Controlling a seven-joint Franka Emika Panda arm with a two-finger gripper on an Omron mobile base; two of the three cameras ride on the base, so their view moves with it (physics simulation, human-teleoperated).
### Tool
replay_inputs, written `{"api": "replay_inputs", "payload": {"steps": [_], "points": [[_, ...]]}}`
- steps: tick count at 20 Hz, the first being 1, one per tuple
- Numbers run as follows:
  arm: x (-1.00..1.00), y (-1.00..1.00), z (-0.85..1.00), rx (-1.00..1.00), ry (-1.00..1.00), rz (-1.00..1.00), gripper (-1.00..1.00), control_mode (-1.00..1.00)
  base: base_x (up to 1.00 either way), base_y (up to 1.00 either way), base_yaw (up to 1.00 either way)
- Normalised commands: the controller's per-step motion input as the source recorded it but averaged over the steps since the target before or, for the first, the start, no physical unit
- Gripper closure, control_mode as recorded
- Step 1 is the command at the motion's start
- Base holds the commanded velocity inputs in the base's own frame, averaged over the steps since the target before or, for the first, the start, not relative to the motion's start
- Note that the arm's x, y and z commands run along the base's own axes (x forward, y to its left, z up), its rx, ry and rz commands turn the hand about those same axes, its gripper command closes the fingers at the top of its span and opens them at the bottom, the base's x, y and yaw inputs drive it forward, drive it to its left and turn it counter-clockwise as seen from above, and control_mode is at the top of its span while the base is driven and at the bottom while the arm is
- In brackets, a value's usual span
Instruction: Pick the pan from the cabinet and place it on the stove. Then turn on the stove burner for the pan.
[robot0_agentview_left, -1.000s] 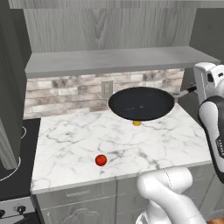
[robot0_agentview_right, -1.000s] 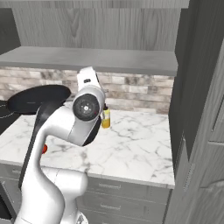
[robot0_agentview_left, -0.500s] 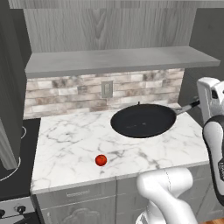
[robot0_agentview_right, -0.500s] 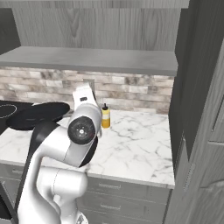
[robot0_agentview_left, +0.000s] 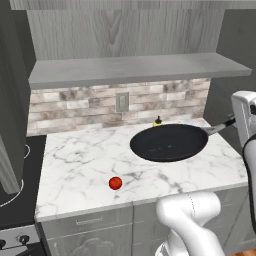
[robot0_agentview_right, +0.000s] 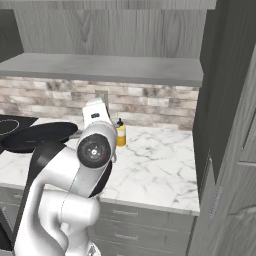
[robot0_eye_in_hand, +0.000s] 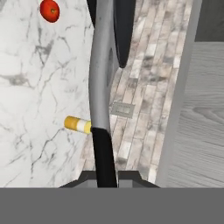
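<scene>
The cabinet (robot0_agentview_left: 125, 35) runs across the 12 o'clock edge of the left base view, grey wood-grain, with its plain grey shelf (robot0_agentview_left: 135, 67) projecting over a brick backsplash (robot0_agentview_left: 75, 107).

The marble desk (robot0_agentview_left: 80, 160) fills the middle of that view. At its 9 o'clock side lies the stove (robot0_agentview_left: 15, 175), black glass with a thin white ring showing.

The pan (robot0_agentview_left: 169, 142) is held in the air over the desk at about 3 o'clock from the view's centre, roughly level, well apart from the stove. Its handle (robot0_agentview_left: 220, 127) points toward 2 o'clock, into the robot's white hand.

In the hand view the end effector (robot0_eye_in_hand: 106, 178) is clamped together on the dark end of the handle, with the grey shank running up toward 12 o'clock to the pan body.

A yellow bottle (robot0_agentview_right: 120, 135) stands near the backsplash, behind the pan in the left base view.

A small red tomato (robot0_agentview_left: 115, 183) rests on the desk at 6 o'clock from centre, near the front edge, apart from the pan.
</scene>
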Motion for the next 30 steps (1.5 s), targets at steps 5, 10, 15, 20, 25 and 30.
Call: {"api": "replay_inputs", "payload": {"steps": [5, 10, 15, 20, 25, 30], "points": [[0.00, 0.00, 0.00, 0.00, 0.00, 0.00, 1.00, -1.00, 0.00, 0.00, 0.00], [-0.01, 0.00, 0.00, 0.00, 0.00, 0.00, 1.00, -1.00, 0.00, 0.00, 0.00], [-0.34, 0.00, -0.01, 0.00, -0.06, 0.00, 1.00, -1.00, 0.00, 0.00, 0.00], [-0.21, 0.00, -0.06, 0.00, -0.01, 0.00, 1.00, -1.00, 0.00, 0.00, 0.00], [-0.04, 0.00, -0.02, 0.00, 0.00, 0.00, 1.00, 1.00, -0.29, 0.03, 0.00], [0.00, 0.00, 0.00, 0.00, 0.00, 0.00, 1.00, 1.00, -0.50, 0.20, 0.00]]}}
